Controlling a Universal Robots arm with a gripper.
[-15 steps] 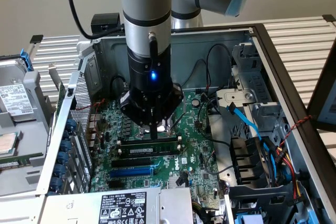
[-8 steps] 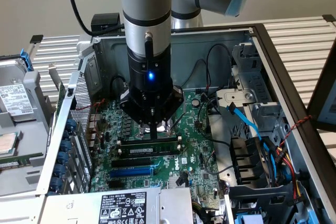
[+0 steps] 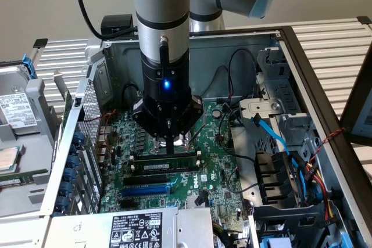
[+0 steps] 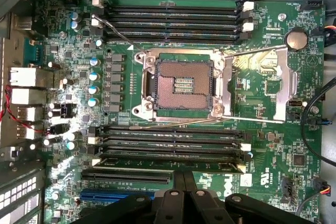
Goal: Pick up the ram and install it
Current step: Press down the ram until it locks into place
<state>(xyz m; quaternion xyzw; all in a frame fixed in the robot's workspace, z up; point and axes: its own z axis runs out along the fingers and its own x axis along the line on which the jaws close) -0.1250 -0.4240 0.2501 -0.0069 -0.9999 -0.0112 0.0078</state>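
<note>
The ram [image 3: 165,166] is a long green stick with a white label. It stands upright in a black slot on the motherboard [image 3: 224,169], in the bank just in front of the CPU socket [image 4: 182,83]. My gripper [image 3: 170,148] comes straight down from the arm and is shut, its thin fingertips together on the middle of the ram's top edge. In the wrist view the gripper [image 4: 184,178] rises over the near bank of black slots [image 4: 168,145] with white end clips.
A second bank of black slots [image 4: 170,22] lies beyond the socket. A blue slot [image 3: 145,190] sits in front of the ram. The case walls, a blue cable [image 3: 270,135], a drive cage [image 3: 273,111] and a labelled power supply [image 3: 136,227] hem the board in.
</note>
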